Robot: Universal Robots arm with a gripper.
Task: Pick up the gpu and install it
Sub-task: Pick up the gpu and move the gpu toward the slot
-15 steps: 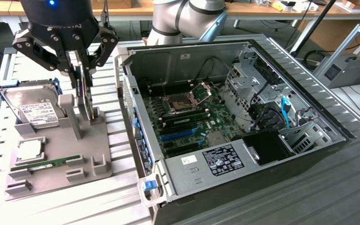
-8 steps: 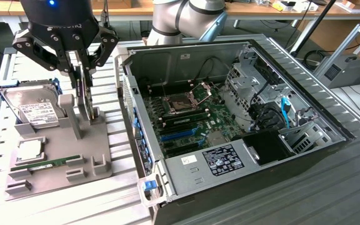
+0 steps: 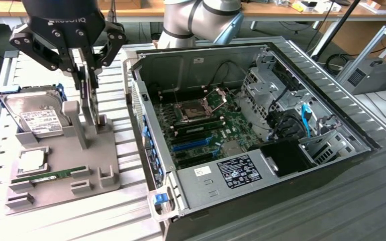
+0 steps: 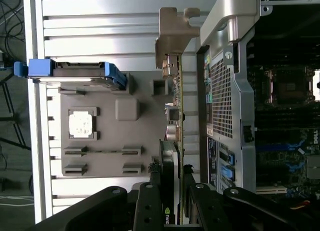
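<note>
At the near edge of the slatted table (image 3: 59, 221), toward seven o'clock in the exterior view, a grey fixture (image 3: 102, 168) carries a green memory stick (image 3: 49, 175) standing on its long edge. A square processor (image 3: 31, 160) sits just behind the stick, at twelve o'clock of it. Farther back, a hard drive (image 3: 35, 116) in a blue frame leans on its stand. Just beside the drive, at three o'clock of it, the gpu (image 3: 94, 108) stands upright on edge over the fixture. The gripper (image 3: 89, 83) comes from above and is clamped on the card, one finger on each flat face. Whether the card's lower edge touches the fixture cannot be told. In the wrist view the card's silver end bracket (image 4: 175, 36) points away from the gripper. At three o'clock of the fixture lies the open computer case (image 3: 179, 65), its motherboard (image 3: 210, 125) exposed. Beyond the case, at twelve o'clock, rises the robot arm (image 3: 193, 20).
</note>
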